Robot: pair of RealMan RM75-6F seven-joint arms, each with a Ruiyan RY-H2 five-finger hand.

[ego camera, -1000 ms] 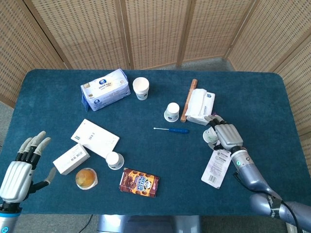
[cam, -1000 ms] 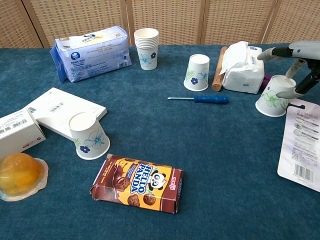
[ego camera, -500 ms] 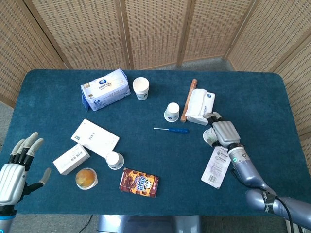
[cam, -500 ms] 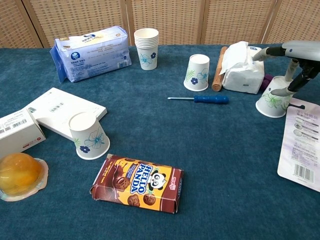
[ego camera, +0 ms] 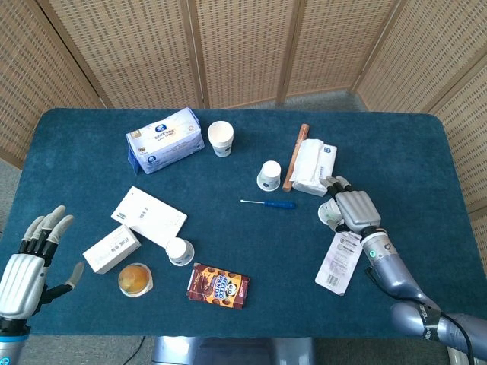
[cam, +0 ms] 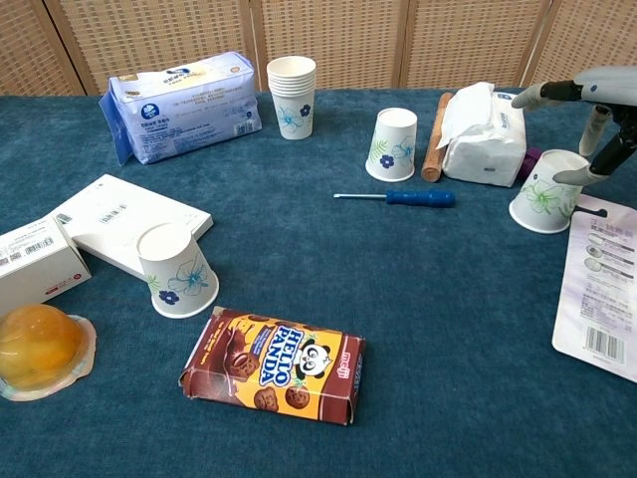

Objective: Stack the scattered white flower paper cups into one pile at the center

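At right of frame the right hand (ego camera: 351,208) hovers over an inverted cup (cam: 545,191), fingers (cam: 580,176) apart: best close evenly round its sides, avoiding crushing.

right robot hand (cam: 587,124) lifted slightly above the upside-down cup (cam: 545,192), left robot hand (ego camera: 27,270) shifted a little

left hand (ego camera: 23,275) spread; right hand (ego camera: 352,209) mostly open too

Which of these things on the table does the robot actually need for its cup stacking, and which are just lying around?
Needed: upright stack of white flower paper cups; three upside-down flower cups.

Lying about: blue tissue pack, blue screwdriver, brown biscuit box, orange jelly cup.
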